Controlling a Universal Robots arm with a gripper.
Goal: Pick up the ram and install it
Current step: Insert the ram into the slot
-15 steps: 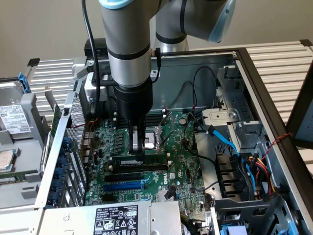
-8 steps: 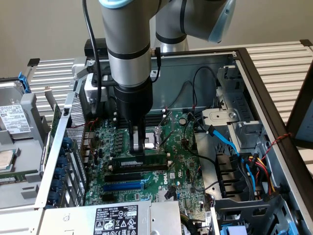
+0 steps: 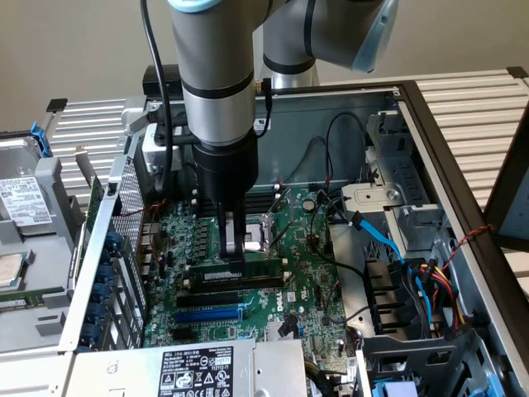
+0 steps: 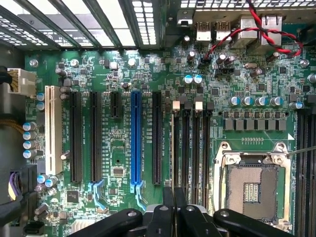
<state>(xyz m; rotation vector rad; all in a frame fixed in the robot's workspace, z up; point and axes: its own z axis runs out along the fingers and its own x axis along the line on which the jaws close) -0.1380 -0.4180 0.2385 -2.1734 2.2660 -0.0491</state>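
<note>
Over the green motherboard (image 3: 310,277), your pincer (image 3: 235,255) pinches the thin dark-green ram stick (image 3: 264,270) just beneath it, lengthwise from the exterior view's left to right.

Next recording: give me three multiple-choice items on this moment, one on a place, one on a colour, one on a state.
1. Where is the ram?
A. on the slatted table outside the case
B. on edge on the motherboard, right under the gripper
C. on the power supply's label

2. What colour is the long expansion slot among the black ones?
A. red
B. blue
C. yellow

3. How do the gripper's fingers stand?
A. wide open
B. shut together
C. spread around a cable

Key:
1 B, the stick's top edge meets the fingertips.
2 B, it shows blue in the wrist view.
3 B, the fingers lie side by side with no gap.
</note>
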